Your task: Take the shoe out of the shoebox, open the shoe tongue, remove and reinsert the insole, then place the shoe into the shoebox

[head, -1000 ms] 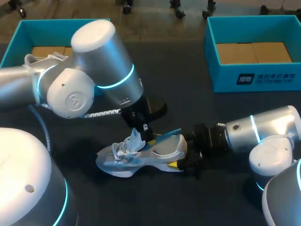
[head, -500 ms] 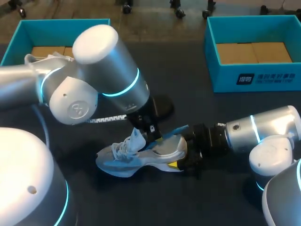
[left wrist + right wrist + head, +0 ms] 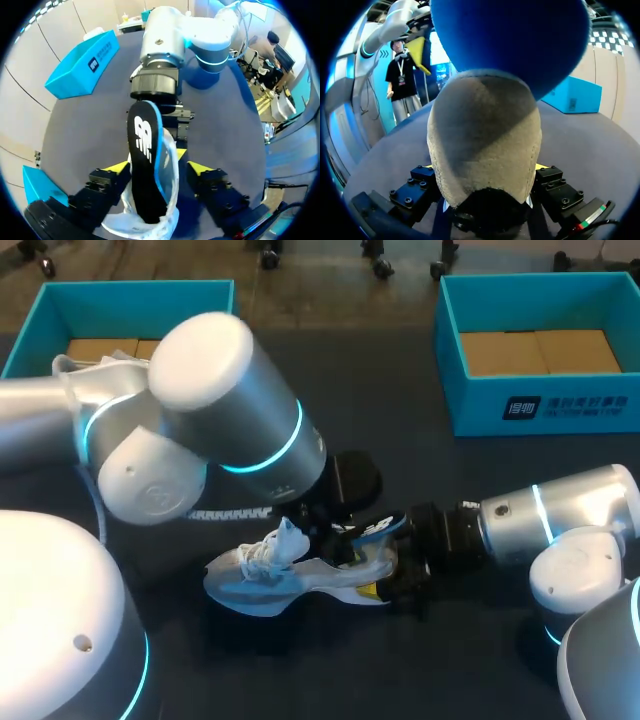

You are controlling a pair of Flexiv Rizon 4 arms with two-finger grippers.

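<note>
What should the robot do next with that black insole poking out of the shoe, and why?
Probably lift the insole a little, up and out of the shoe. One end stands out over the heel, but the other end looks to be down inside the shoe, by the left gripper. The right gripper clamps the heel from both sides, so the shoe should stay put.

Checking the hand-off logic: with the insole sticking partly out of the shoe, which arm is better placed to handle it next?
Left, probably: the left claw hangs right over the shoe, the insole just ahead of it, while the right claw is shut on the heel, steadying it.
</note>
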